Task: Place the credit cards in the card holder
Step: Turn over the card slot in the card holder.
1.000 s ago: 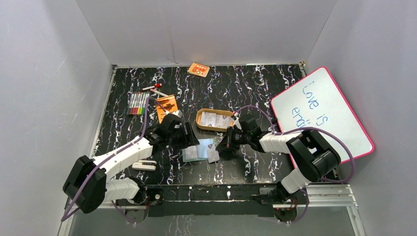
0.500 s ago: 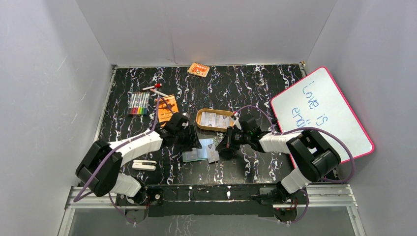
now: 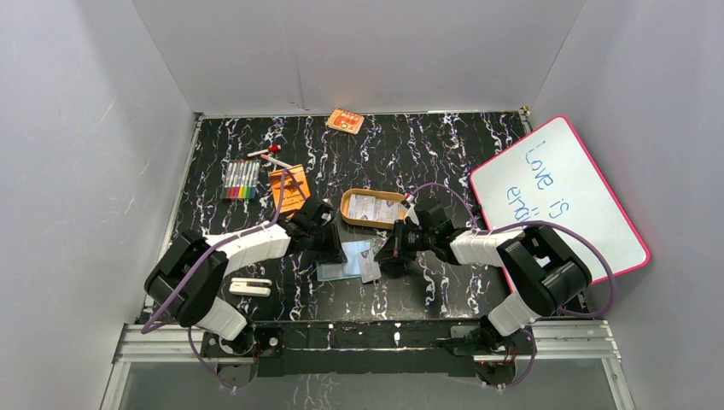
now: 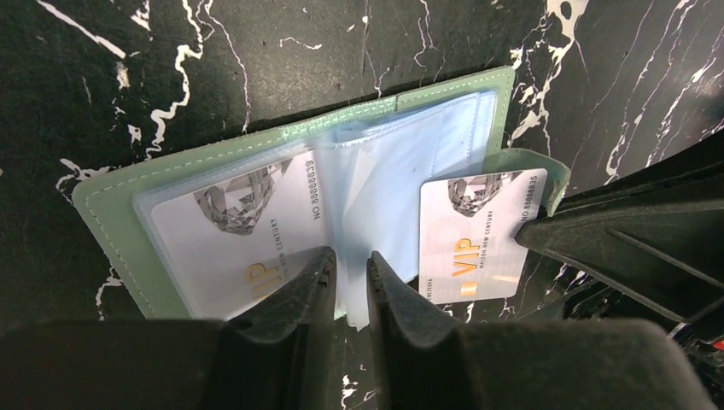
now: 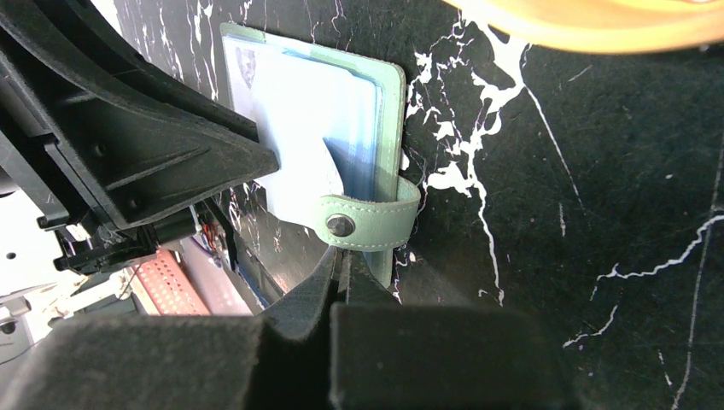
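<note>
I see the whiteboard [image 3: 559, 198] propped at the right wall, partly behind my right arm. The tan oval tray [image 3: 373, 207] sits just behind the card holder [image 4: 282, 196], which lies open mid-table, sage-green cover flat on black marbled vinyl. My left gripper [image 4: 350, 282] is nearly closed around its pale blue sleeves. A loose credit card [image 4: 474, 235] overlaps its right edge. My right gripper [image 5: 339, 273], clenched, presses beside the snap tab [image 5: 367, 224].

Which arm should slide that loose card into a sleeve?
Probably right: its shut fingers already hold the card's edge; the left fingers are closing at a sleeve of the holder.
</note>
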Controlling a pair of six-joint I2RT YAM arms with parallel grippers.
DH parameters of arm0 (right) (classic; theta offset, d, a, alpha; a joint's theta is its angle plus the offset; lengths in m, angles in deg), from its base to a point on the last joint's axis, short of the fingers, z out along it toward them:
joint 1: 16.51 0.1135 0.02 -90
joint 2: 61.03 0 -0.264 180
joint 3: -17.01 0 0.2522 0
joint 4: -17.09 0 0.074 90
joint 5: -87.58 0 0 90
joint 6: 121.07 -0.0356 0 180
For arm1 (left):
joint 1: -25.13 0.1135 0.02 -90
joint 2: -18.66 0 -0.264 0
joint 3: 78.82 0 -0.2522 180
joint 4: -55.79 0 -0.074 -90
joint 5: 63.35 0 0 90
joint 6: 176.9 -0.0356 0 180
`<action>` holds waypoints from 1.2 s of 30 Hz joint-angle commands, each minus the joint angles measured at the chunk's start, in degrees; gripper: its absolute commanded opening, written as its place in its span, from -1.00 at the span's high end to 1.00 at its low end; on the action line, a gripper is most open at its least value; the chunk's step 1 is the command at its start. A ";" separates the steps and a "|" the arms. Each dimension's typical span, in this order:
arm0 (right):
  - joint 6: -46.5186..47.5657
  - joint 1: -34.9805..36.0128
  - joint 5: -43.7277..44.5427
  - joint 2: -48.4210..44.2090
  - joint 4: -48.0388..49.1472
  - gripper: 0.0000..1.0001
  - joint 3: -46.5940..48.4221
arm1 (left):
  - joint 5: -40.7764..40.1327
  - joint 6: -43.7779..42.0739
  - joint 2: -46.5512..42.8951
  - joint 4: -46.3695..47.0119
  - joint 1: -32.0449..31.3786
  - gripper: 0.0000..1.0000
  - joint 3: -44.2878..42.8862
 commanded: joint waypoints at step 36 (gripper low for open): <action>1.44 -1.53 -4.28 -0.75 0.89 1.00 4.23 | -1.76 0.57 -1.29 -0.58 -0.19 1.00 0.78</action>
